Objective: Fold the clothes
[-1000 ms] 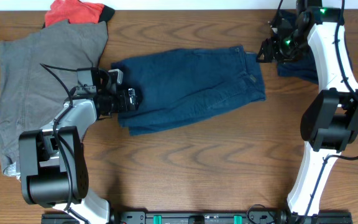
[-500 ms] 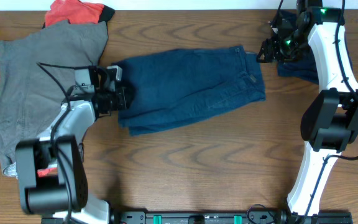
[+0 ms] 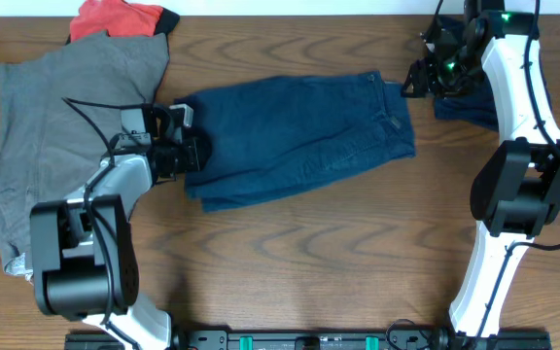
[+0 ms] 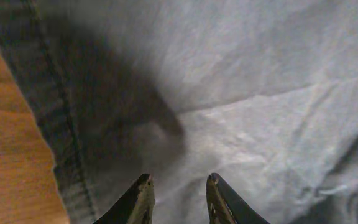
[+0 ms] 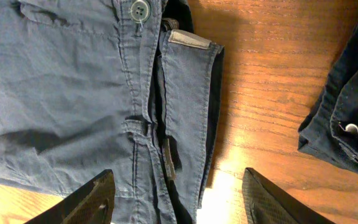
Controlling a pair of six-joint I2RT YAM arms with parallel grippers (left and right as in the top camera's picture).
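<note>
My left gripper [image 4: 179, 188]: narrow gap, nothing gripped, over one end of the navy shorts [image 3: 299, 136].
My right gripper [image 5: 176, 186]: wide, above their waistband [image 5: 188, 112].

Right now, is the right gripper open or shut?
Open. In the right wrist view the right gripper has its fingers wide apart over the navy shorts, holding nothing.

A robot test bench — wooden table [image 3: 290, 262], arm mounting rail [image 3: 299, 341].

Navy shorts [image 3: 299, 141]; grey shorts [image 3: 56, 126]; red-orange, black-trimmed piece [image 3: 117, 17].
</note>
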